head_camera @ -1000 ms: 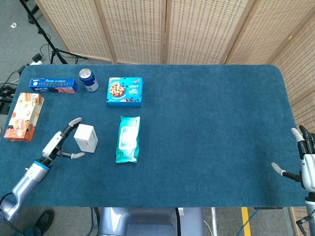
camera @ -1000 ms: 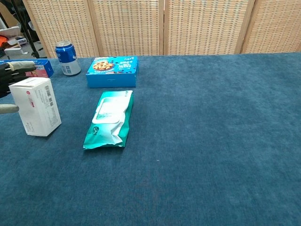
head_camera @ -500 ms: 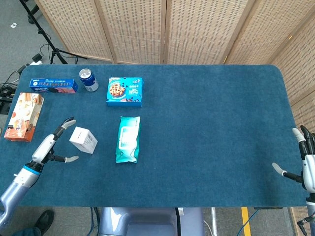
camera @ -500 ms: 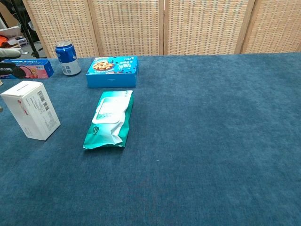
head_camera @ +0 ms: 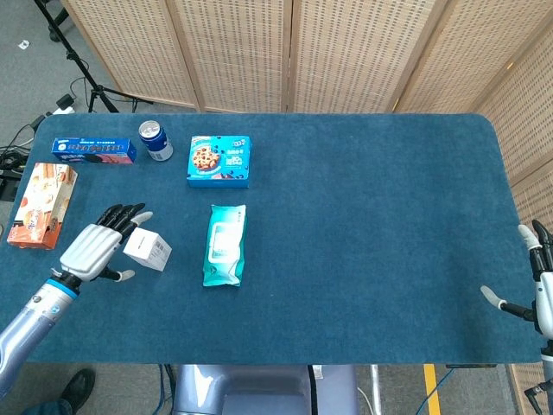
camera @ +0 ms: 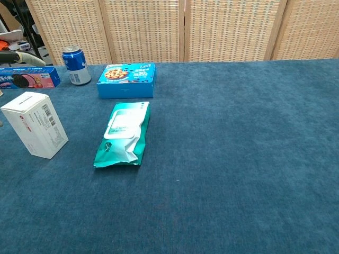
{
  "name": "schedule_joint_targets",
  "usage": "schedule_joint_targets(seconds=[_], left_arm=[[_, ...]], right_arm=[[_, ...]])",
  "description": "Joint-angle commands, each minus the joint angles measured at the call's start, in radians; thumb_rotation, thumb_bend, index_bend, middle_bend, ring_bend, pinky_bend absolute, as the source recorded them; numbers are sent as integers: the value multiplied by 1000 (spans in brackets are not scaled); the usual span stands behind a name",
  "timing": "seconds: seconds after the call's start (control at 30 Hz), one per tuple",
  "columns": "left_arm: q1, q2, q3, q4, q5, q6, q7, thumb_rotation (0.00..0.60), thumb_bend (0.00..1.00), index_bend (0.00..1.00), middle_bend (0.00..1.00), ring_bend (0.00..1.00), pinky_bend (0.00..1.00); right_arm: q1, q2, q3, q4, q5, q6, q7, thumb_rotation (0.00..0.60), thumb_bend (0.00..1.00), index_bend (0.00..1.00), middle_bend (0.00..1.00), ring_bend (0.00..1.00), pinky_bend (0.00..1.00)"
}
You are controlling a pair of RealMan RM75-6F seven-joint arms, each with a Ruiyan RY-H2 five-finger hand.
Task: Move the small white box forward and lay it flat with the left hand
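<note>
Teal wipes pack [head_camera: 225, 244] lies just right of small white box [head_camera: 147, 248].

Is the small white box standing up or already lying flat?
Standing. In the chest view the small white box rises taller than wide, top face up, barcode side showing. The left hand is beside it with fingers spread.

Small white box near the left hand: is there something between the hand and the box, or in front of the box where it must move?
Nothing visible lies between the left hand and the small white cardboard box. Ahead of the box is bare blue table; the blue soda can stands much farther back.
</note>
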Motion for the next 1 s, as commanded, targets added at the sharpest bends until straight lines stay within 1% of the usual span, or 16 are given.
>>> schedule_joint_targets(seconds=[0.03,0.2,0.27,0.33,0.4,0.43,0.53,0.6,0.7,0.77,0.87,0.93,1.0], left_arm=[[-67,85,-38,-189,-218,-105,335,600,9,0,0,0,0],[-91,72,-46,-200,-309,-113,447,600,11,0,0,0,0],[-125,45,-45,-187,-367,-144,522,600,13,0,0,0,0],[-143,28,-44,-184,-413,-148,572,600,14,0,0,0,0],[-152,19,-42,-185,-437,-142,602,600,14,18,2,0,0],[-154,14,-41,-185,-445,-137,614,600,15,43,13,0,3],[-162,-3,-35,-175,-465,-125,646,600,18,116,82,1,37],[-164,-17,-33,-162,-468,-123,648,600,22,157,140,27,73],[-163,-28,-29,-146,-460,-118,645,600,32,280,256,116,140],[-161,-34,-25,-136,-461,-114,648,600,49,360,335,197,201],[-161,-38,-23,-128,-466,-104,655,600,77,436,436,279,280],[-157,-37,-24,-125,-471,-95,649,600,99,470,471,307,307],[-153,-35,-26,-124,-471,-91,639,600,112,490,487,320,319]], right_arm=[[0,0,1,1,2,-2,1,600,0,0,0,0,0],[2,-1,0,2,0,-3,0,600,0,0,0,0,0],[3,-2,0,2,2,-6,-4,600,0,0,0,0,0],[3,-3,0,2,4,-7,-6,600,0,0,0,0,0],[3,-4,1,3,5,-9,-7,600,0,0,0,0,0],[4,-4,1,4,6,-9,-8,600,0,0,0,0,0],[5,-5,2,5,8,-11,-7,600,0,0,0,0,0],[5,-5,2,5,9,-12,-6,600,0,0,0,0,0],[5,-5,3,6,10,-12,-6,600,0,0,0,0,0],[5,-6,3,7,11,-13,-6,600,0,0,0,0,0],[5,-7,2,7,10,-14,-7,600,0,0,0,0,0],[5,-7,3,6,11,-13,-9,600,0,0,0,0,0],[5,-7,3,6,11,-13,-10,600,0,0,0,0,0]])
